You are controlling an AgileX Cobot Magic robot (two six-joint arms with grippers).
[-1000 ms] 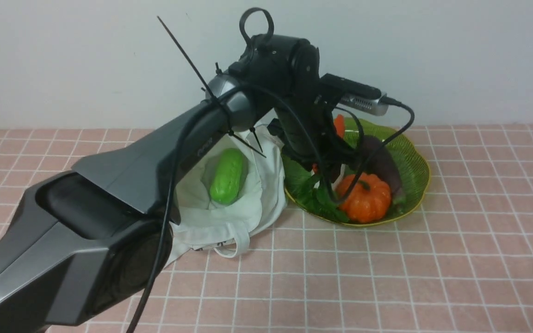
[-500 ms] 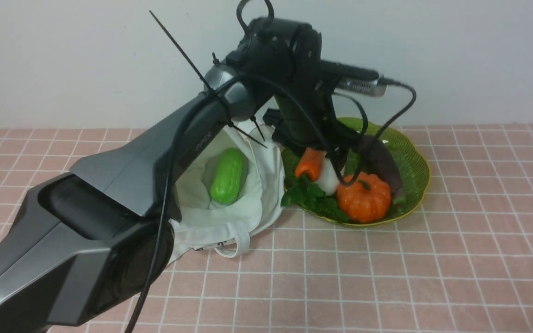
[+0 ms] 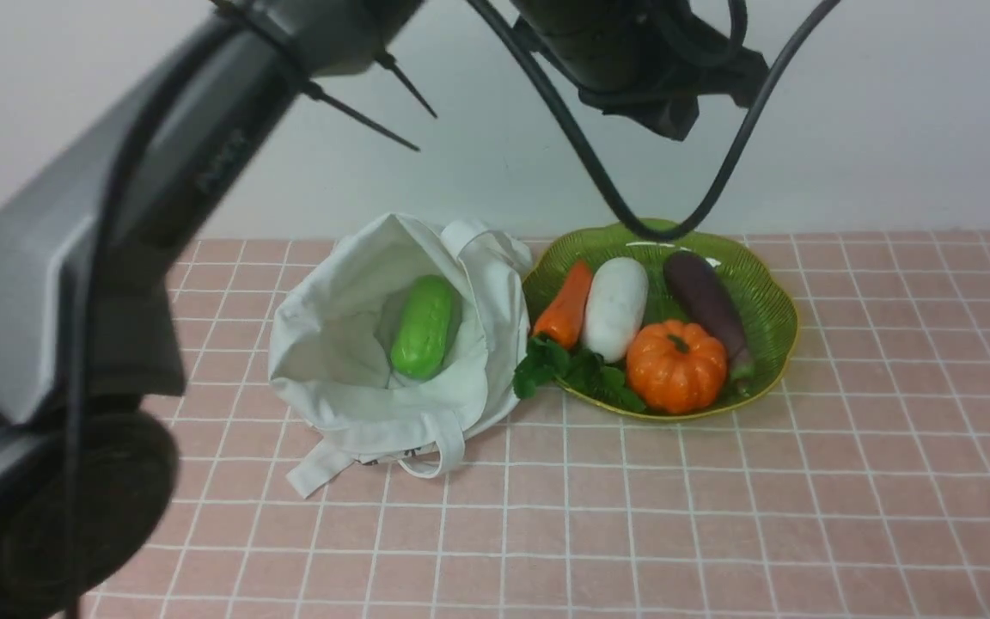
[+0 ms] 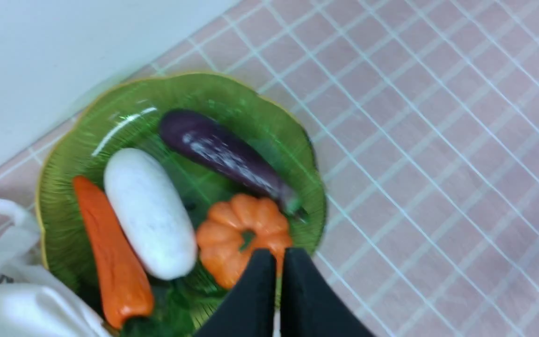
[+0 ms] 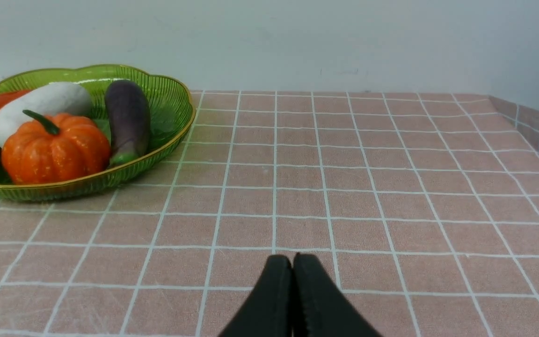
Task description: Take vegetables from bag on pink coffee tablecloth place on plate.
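The orange carrot (image 3: 565, 305) lies on the green plate (image 3: 774, 344), its leafy top (image 3: 577, 370) hanging over the rim towards the bag. The light-green gourd (image 3: 423, 327) lies inside the open off-white bag (image 3: 349, 387), left of the plate on the pink checked tablecloth (image 3: 804, 516). My left gripper (image 4: 277, 264) hangs high above the plate's near rim, shut and empty; the left wrist view shows the carrot (image 4: 110, 252) below it. My right gripper (image 5: 293, 262) is shut and empty, well above bare cloth right of the plate (image 5: 166, 103).
A white radish (image 3: 615, 308), an orange pumpkin (image 3: 675, 365) and a purple eggplant (image 3: 705, 301) also lie on the plate. The left arm (image 3: 117, 215) and its cables fill the upper left of the front view. A wall stands just behind the plate.
The left arm has risen from the plate to high above it. The carrot it held now lies free on the plate beside the white radish.
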